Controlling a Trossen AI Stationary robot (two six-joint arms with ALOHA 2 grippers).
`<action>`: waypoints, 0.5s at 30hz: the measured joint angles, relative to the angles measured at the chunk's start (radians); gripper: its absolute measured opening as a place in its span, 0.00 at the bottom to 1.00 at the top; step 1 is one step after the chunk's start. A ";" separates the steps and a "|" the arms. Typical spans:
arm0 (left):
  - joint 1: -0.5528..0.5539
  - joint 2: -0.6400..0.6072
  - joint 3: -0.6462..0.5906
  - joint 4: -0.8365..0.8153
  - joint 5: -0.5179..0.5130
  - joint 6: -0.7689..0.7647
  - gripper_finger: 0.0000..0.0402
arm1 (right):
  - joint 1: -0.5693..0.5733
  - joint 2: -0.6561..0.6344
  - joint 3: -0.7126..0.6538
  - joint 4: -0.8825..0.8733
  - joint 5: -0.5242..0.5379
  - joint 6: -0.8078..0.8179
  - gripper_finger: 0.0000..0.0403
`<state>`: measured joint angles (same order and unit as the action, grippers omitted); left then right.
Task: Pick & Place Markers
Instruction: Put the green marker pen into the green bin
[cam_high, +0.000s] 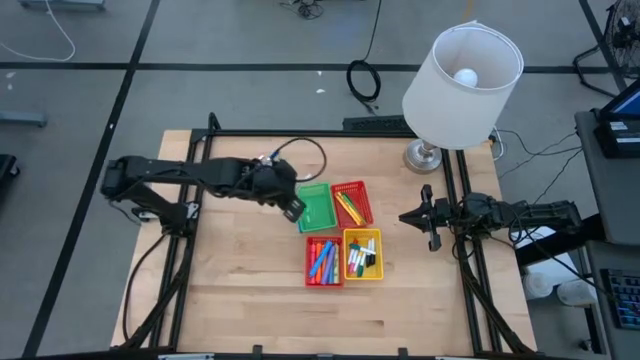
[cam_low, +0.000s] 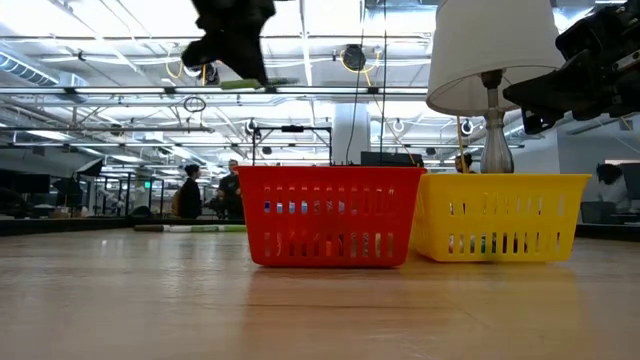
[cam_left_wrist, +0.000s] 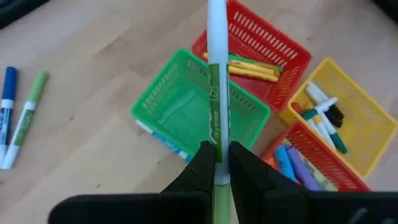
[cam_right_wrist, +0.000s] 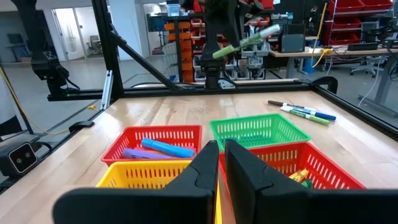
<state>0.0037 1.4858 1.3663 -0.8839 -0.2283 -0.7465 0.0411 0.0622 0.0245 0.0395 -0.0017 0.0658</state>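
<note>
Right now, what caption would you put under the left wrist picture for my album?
Left gripper holds a green marker above the green basket, beside the red and yellow baskets.

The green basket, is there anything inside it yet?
The green basket looks empty in both wrist views; only its mesh floor shows. The left gripper holds a green marker above it, which covers a narrow strip of the floor.

hidden: green basket (cam_low: 335, 165) sits behind the red basket (cam_low: 330, 215) in low view | cut off: green marker (cam_left_wrist: 216, 93) leaves wrist view at 12 and 6 o'clock | too small: marker count in yellow basket (cam_high: 362, 254) from above
</note>
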 joint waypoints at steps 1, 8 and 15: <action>-0.005 0.026 0.017 -0.001 -0.007 -0.007 0.06 | 0.000 0.000 0.000 0.000 0.000 0.000 0.04; -0.009 0.186 0.076 0.091 -0.009 -0.042 0.06 | 0.000 0.000 0.000 0.000 0.000 0.000 0.04; -0.017 0.316 0.075 0.189 -0.009 -0.088 0.06 | 0.000 0.000 0.000 0.000 0.000 0.000 0.04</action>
<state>-0.0135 1.8020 1.4418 -0.6944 -0.2368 -0.8343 0.0412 0.0620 0.0244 0.0395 -0.0017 0.0660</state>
